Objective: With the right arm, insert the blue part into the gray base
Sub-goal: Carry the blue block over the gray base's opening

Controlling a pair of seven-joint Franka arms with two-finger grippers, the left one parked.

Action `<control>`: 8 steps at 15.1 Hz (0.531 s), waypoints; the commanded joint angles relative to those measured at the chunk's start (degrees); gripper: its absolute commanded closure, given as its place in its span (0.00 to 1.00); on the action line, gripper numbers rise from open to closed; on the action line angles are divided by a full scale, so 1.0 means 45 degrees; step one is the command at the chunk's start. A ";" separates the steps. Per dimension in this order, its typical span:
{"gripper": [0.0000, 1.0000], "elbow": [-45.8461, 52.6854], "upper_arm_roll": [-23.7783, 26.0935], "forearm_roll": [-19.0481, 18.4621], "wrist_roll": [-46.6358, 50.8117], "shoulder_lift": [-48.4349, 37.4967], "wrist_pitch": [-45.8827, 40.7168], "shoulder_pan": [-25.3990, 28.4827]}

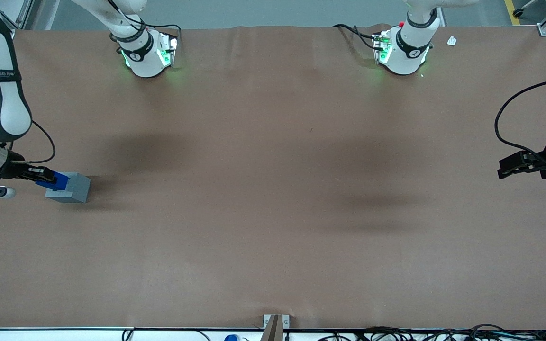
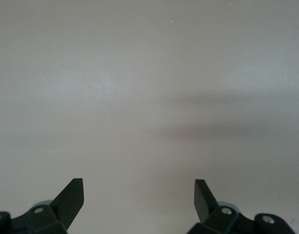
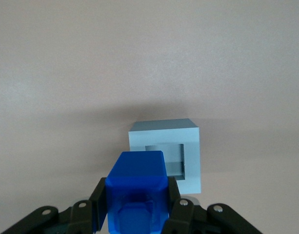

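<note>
While tool (image 3: pixel 137 207) grips, blue part (image 3: pixel 137 183) upright above gray base (image 3: pixel 166 153)

gripper (image 1: pixel 40 178) with blue part (image 1: pixel 57 181) above gray base (image 1: pixel 73 189)

We see a wide table (image 1: pixel 273 213) covered in plain brown material. A gray base (image 1: pixel 71 188), a light gray cube with a square recess, rests directly on it toward the working arm's end. The right arm's gripper (image 1: pixel 45 179) hangs just beside and slightly above this cube, clamped on a blue part (image 1: pixel 56 181) held off the surface. Two white arm bases (image 1: pixel 147 54) stand on the table's edge farthest from the front camera, well apart from the gripper.
</note>
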 commanded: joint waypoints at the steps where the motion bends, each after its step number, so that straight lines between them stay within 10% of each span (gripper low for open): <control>1: 0.77 -0.0248 0.0190 -0.0035 -0.0554 -0.0177 0.0255 -0.0409; 8: 0.77 -0.0462 0.0190 -0.0035 -0.1278 -0.0041 0.0996 -0.0741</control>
